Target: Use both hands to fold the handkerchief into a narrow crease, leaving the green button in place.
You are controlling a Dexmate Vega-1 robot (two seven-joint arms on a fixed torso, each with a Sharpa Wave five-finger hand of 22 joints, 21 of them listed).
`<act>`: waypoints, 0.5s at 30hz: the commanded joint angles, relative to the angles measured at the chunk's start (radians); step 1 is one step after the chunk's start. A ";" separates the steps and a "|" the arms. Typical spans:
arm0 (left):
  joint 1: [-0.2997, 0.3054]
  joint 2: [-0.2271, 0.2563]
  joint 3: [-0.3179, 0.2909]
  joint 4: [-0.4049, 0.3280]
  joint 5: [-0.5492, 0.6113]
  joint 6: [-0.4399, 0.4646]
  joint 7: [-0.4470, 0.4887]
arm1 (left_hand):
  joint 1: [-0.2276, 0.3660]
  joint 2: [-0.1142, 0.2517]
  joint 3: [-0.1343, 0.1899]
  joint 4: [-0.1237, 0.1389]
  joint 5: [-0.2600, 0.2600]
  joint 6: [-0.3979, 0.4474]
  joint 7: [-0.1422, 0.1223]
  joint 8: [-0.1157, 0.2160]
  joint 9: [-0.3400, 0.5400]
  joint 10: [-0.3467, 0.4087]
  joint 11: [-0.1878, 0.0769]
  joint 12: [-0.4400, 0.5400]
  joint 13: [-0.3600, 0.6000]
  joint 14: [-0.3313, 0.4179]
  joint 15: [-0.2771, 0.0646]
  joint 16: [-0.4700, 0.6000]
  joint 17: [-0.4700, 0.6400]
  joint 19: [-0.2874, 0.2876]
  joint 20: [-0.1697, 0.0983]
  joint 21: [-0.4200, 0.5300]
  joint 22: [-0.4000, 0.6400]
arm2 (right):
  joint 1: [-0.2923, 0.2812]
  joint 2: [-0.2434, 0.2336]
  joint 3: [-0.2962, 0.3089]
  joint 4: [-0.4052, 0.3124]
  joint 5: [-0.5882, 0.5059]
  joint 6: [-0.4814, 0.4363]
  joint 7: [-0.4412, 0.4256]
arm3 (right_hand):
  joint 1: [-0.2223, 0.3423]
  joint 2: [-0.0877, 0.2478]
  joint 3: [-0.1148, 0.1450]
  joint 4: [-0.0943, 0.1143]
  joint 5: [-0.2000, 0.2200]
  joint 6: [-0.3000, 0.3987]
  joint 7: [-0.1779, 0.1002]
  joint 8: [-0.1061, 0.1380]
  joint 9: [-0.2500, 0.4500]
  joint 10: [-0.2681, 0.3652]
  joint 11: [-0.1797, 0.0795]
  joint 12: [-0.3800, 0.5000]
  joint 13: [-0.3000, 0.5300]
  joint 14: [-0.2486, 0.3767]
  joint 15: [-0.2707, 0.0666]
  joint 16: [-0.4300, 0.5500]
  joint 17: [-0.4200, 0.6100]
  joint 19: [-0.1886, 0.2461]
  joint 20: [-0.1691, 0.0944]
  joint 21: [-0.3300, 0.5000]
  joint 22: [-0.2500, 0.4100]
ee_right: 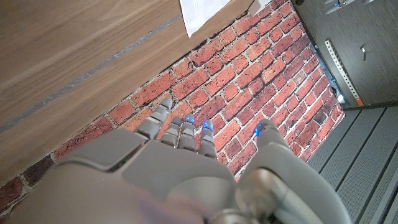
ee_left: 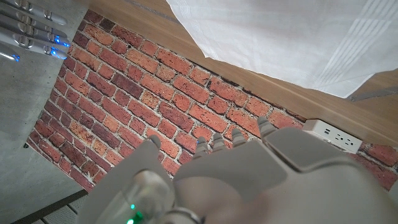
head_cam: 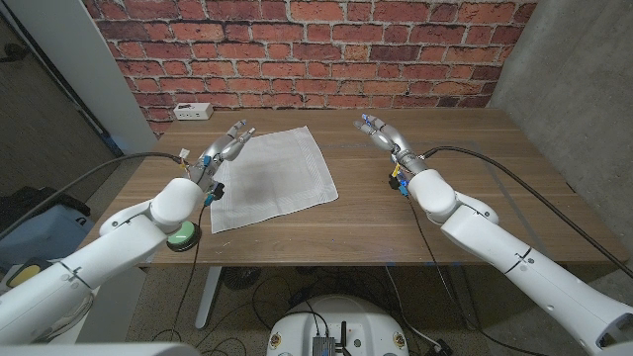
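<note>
Nearest, at the bench's (head_cam: pixel 396 232) front left edge, the green button (head_cam: pixel 183 237) is seen just beside the left forearm, which passes close over it. If the left arm is swung or lowered while the fold is made, the button may be knocked out of place, or off the edge, and the task's condition would be broken.

Further in, the handkerchief (head_cam: pixel 274 178) is spread flat and unfolded on the bench, slightly skewed, left of centre. It is judged to be thin and light, so it may be dragged or bunched instead of creased if only one side is taken. A one-sided pull is a real risk, since the right robot hand (head_cam: pixel 382 134) is kept well apart from the cloth, to its right. If the two sides are lifted unevenly, a crooked or wide fold could result.

As for pose, the left robot hand (head_cam: pixel 226 151) is held at the cloth's far left corner, fingers stretched forward and close together. It is released and nothing is grasped; the fingertips do not touch the cloth. The right robot hand is raised over bare wood, fingers spread and pointing away from the robot, released and empty as well. Both forearms are extended forward from the near corners.
</note>
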 commanded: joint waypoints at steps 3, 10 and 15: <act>0.064 0.034 -0.040 -0.076 0.090 0.126 0.042 | 0.002 -0.007 0.003 -0.004 -0.005 0.007 -0.001 0.000 0.005 -0.004 0.003 0.000 0.004 -0.033 0.004 -0.002 0.002 -0.056 0.011 0.000 0.004 | 0.026 -0.019 -0.057 -0.081 -0.074 -0.107 -0.004 | 0.019 0.002 0.003 -0.011 -0.004 0.014 -0.003 0.007 0.002 0.009 -0.006 0.006 0.002 0.009 0.000 0.008 0.002 0.011 -0.002 0.009 0.002; 0.095 0.051 -0.056 -0.113 0.137 0.166 0.057 | 0.006 -0.013 0.003 -0.015 -0.012 0.011 0.015 -0.002 0.005 0.009 0.010 0.002 0.004 -0.029 -0.027 0.003 0.001 -0.051 -0.109 0.007 0.004 | 0.047 -0.022 -0.092 -0.107 -0.129 -0.171 0.003 | 0.026 0.003 0.005 -0.016 -0.005 0.023 -0.005 0.008 0.002 0.017 -0.007 0.008 0.002 0.015 -0.006 0.009 0.002 0.016 -0.006 0.010 0.002; 0.115 0.057 -0.065 -0.129 0.168 0.178 0.064 | 0.012 -0.009 0.007 -0.026 -0.016 0.017 0.056 -0.002 0.005 0.027 0.008 0.005 0.004 -0.016 -0.047 0.004 -0.001 -0.013 -0.208 0.022 0.001 | 0.061 -0.021 -0.114 -0.116 -0.160 -0.205 0.013 | 0.033 0.004 0.007 -0.022 -0.008 0.034 0.002 0.008 0.002 0.025 -0.009 0.007 0.002 0.024 -0.017 0.010 0.003 0.035 -0.038 0.014 0.002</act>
